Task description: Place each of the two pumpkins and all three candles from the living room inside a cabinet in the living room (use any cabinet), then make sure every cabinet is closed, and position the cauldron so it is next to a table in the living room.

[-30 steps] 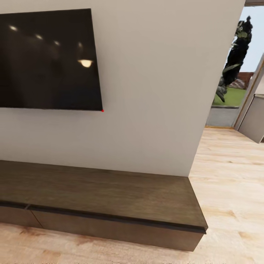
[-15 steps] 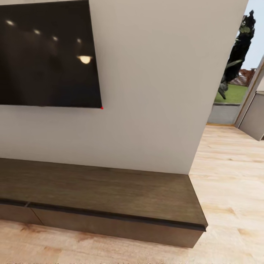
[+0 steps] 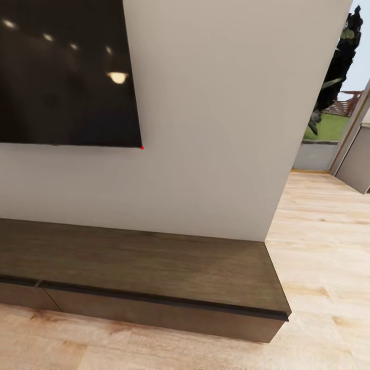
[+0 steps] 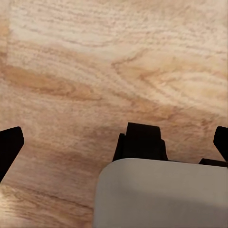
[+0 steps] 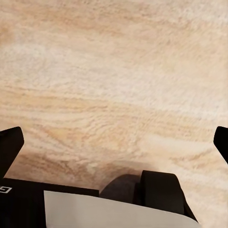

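While I sit at the controls, the biggest thing ahead in the head view is the pale wall, running from the left edge to its outer corner at the right. Below and beside it lies the light wood floor, which carries on past the corner toward a glazed opening showing a dark tree and green grass. Next in size is the black television mounted on the wall at upper left, ceiling lights reflected in its screen and a small red dot at its lower right corner. Under it the cabinet runs along the foot of the wall — long, low, dark brown, its flat top bare, its drawer fronts flush and closed, its right end stopping about level with the wall's corner. Both wrist views look down on floorboards. My left gripper is spread wide, its dark fingertips at opposite edges of the picture — and my right gripper is equally wide, holding nothing.
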